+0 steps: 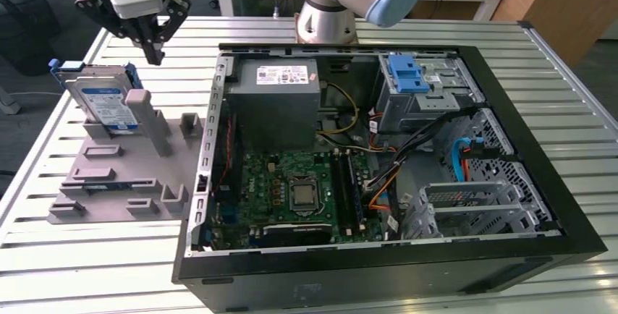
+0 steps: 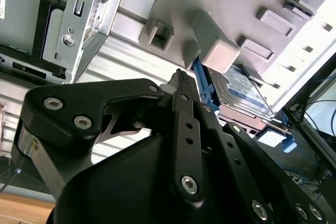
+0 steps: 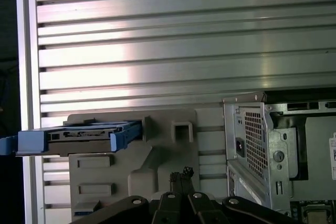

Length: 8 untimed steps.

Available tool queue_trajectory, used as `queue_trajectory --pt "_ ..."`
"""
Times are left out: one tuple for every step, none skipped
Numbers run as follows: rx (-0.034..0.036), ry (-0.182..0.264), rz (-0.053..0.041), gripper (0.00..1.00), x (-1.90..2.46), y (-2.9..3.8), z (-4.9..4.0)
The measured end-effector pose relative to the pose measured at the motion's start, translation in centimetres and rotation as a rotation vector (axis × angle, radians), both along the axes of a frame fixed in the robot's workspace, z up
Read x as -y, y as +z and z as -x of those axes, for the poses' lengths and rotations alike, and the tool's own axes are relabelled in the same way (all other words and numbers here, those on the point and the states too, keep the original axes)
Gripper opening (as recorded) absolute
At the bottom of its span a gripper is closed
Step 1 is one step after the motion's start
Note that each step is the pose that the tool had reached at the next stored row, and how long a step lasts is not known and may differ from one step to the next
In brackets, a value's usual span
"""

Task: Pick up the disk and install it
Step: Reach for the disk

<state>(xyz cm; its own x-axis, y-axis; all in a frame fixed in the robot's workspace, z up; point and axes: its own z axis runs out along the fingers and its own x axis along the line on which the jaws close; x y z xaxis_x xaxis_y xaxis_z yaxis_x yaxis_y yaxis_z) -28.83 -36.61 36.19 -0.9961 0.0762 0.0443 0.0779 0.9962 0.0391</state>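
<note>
The disk stands upright on its edge in a grey slotted holder at the exterior view's left, silver with a blue-and-white label and a blue carrier frame. My gripper hangs just above it and slightly to the exterior view's right, not touching it. Its black fingers are shut with nothing between them. In the second wrist view the shut fingertips point toward the disk leaning in the holder. In the first wrist view the disk appears edge-on, apart from the gripper.
An open computer case lies on the slatted metal table, with a motherboard, a grey power supply box and a drive bay with a blue latch. The arm's base stands behind the case.
</note>
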Motion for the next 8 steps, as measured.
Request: queue_trajectory --pt "-0.0001 0.000 0.0000 0.11 0.00 -0.01 0.08" --pt "-0.0002 0.000 0.0000 0.11 0.00 -0.03 0.16" --pt "-0.0003 0.000 0.0000 0.11 0.00 -0.04 0.24" --pt "-0.0002 0.000 0.0000 0.11 0.00 -0.05 0.34" --pt "-0.0002 0.000 0.0000 0.11 0.00 -0.06 0.46" --pt "-0.0002 0.000 -0.0001 0.11 0.00 -0.07 0.55" --pt "-0.0002 0.000 -0.0001 0.11 0.00 -0.07 0.61" --pt "-0.0001 0.000 -0.0001 0.11 0.00 -0.09 0.64"
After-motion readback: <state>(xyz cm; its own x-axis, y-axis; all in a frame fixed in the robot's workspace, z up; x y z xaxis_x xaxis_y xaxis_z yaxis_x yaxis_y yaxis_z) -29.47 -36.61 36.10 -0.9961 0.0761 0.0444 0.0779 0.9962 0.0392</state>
